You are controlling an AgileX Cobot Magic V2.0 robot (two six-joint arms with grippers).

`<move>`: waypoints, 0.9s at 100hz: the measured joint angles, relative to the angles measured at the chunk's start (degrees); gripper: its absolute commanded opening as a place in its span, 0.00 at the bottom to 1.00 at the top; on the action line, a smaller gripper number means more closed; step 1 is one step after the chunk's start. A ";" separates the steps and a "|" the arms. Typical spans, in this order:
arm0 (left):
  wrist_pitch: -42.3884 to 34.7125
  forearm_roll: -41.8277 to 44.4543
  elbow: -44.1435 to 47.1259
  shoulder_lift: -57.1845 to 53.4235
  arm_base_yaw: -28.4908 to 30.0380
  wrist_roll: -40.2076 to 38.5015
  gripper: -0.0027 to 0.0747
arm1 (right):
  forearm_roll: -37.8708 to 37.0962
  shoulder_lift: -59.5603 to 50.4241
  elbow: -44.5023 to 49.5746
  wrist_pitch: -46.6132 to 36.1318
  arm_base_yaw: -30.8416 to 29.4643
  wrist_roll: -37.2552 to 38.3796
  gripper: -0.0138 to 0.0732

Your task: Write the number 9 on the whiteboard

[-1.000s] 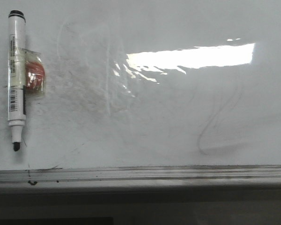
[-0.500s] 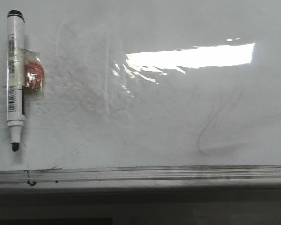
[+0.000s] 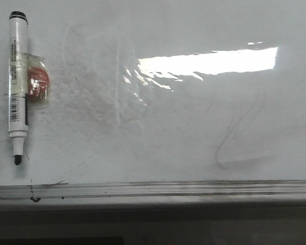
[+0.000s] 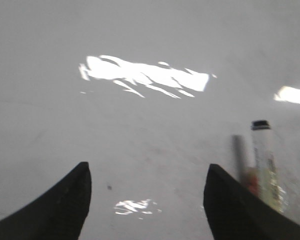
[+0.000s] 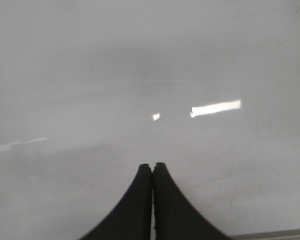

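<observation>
The whiteboard (image 3: 158,148) fills the front view, glossy, smudged grey, with a bright glare patch (image 3: 209,62) and a grey metal rim (image 3: 153,190) along its near edge. No number 9 is present; the only trace is a faint erased squiggle (image 3: 234,140) towards the right. Judged on this, writing has not begun and the whole figure remains to be done. The marker (image 3: 18,87) lies uncapped at the board's far left, tip towards the rim, with a red-orange object (image 3: 36,84) taped to its barrel. Nothing grips it. The left gripper (image 4: 147,195) is spread wide and empty, the marker just beside one finger. The right gripper (image 5: 153,200) is clenched on nothing. The marker's label shows a barcode; its text is illegible.
</observation>
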 measured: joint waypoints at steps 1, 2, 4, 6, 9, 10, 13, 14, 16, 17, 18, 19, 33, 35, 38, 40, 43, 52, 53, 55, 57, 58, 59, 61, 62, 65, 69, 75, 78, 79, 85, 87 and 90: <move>-0.16 0.00 0.00 0.28 -1.06 0.23 0.59 | 0.00 0.00 0.00 0.00 0.00 0.00 0.09; -0.14 0.00 0.00 0.42 -1.58 0.36 0.59 | 0.00 0.00 0.00 0.00 0.00 0.00 0.09; -0.60 0.00 0.00 0.95 -3.18 0.75 0.59 | 0.00 0.00 0.00 0.00 0.00 0.00 0.09; -1.12 0.00 0.00 1.58 -4.77 1.14 0.59 | 0.00 0.00 0.00 0.00 0.00 0.00 0.09; -1.79 0.00 0.00 2.56 -6.87 1.55 0.59 | 0.00 0.00 0.00 0.00 0.00 0.00 0.09; -2.24 0.00 0.00 3.12 -7.94 1.70 0.59 | 0.00 0.00 0.00 0.00 0.00 0.00 0.09; -3.19 0.00 0.00 4.34 -10.03 1.81 0.59 | 0.00 0.00 0.00 0.00 0.00 0.00 0.09; -3.49 0.00 0.00 4.69 -10.56 1.93 0.59 | 0.00 0.00 0.00 0.00 0.00 0.00 0.09; -4.34 0.00 0.00 5.76 -12.12 1.97 0.59 | 0.00 0.00 0.00 0.00 0.00 0.00 0.09; -4.59 0.00 0.00 6.53 -12.64 2.10 0.59 | 0.00 0.00 0.00 0.00 0.00 0.00 0.09; -5.18 0.00 0.00 6.92 -13.69 2.11 0.59 | 0.00 0.00 0.00 0.00 0.00 0.00 0.09; -5.50 0.00 0.00 7.72 -14.21 2.11 0.59 | 0.00 0.00 0.00 0.00 0.00 0.00 0.09; -11.70 1.09 0.00 17.15 -24.28 2.35 0.59 | 0.00 0.00 0.00 0.09 0.00 0.00 0.09; -12.61 1.09 0.00 18.15 -25.69 2.35 0.59 | 0.00 0.00 0.00 0.09 0.00 0.00 0.09; -14.01 1.21 0.00 20.59 -27.49 2.35 0.59 | 0.00 0.00 0.00 0.09 0.00 0.00 0.09; -15.06 1.21 0.00 22.03 -28.77 2.35 0.59 | 0.00 0.00 0.00 0.09 0.00 0.00 0.09; -16.99 0.96 0.00 23.91 -30.75 2.37 0.59 | 0.00 0.00 0.00 0.09 0.00 0.00 0.09; -22.14 -1.18 0.00 29.75 -34.76 2.37 0.59 | 0.00 0.00 0.00 0.09 0.00 0.00 0.09; -23.00 -1.38 0.00 30.20 -35.31 2.37 0.59 | 0.00 0.00 0.00 0.09 0.00 0.00 0.09; -24.32 -1.94 -0.04 31.53 -36.10 2.37 0.59 | 0.00 0.00 0.00 0.09 0.00 0.00 0.09; -25.58 -2.46 -0.15 32.86 -36.82 2.37 0.59 | 0.00 0.00 0.00 0.09 0.00 0.00 0.09; -26.00 -2.59 -0.14 33.29 -37.03 2.37 0.59 | 0.00 0.00 0.00 0.09 0.00 0.00 0.09; -26.41 -2.86 -0.14 34.17 -37.24 2.37 0.59 | 0.00 0.00 0.00 0.09 0.00 0.00 0.09; -27.63 -3.26 -0.14 35.48 -37.83 2.37 0.59 | 0.00 0.00 0.00 0.09 0.00 0.00 0.09; -28.37 -3.40 -0.14 35.91 -38.18 2.37 0.59 | 0.00 0.00 0.00 0.09 0.00 0.00 0.09; -29.80 -3.97 -0.14 37.62 -38.79 2.37 0.59 | 0.00 0.00 0.00 0.09 0.00 0.00 0.09; -31.66 -5.10 -0.14 40.06 -39.44 2.37 0.59 | 0.00 0.00 0.00 0.09 0.00 0.00 0.09; -33.82 -7.45 -0.14 43.33 -39.90 2.37 0.59 | 0.00 0.00 0.00 0.09 0.00 0.00 0.09; -35.04 -8.52 -0.14 44.66 -39.94 2.37 0.59 | 0.00 0.00 0.00 0.09 0.00 0.00 0.09; -35.26 -8.73 -0.14 44.97 -40.04 2.37 0.59 | 0.00 0.00 0.00 0.09 0.00 0.00 0.09; -37.53 -9.45 -0.27 47.10 -40.17 2.47 0.59 | 0.00 0.00 0.00 0.09 0.00 0.00 0.09; -38.01 -9.45 -0.42 47.57 -40.17 2.47 0.59 | 0.00 0.00 0.00 0.09 0.00 0.00 0.09; -39.16 -9.45 -0.53 48.15 -40.27 2.47 0.58 | 0.00 0.00 0.00 0.09 0.00 0.00 0.09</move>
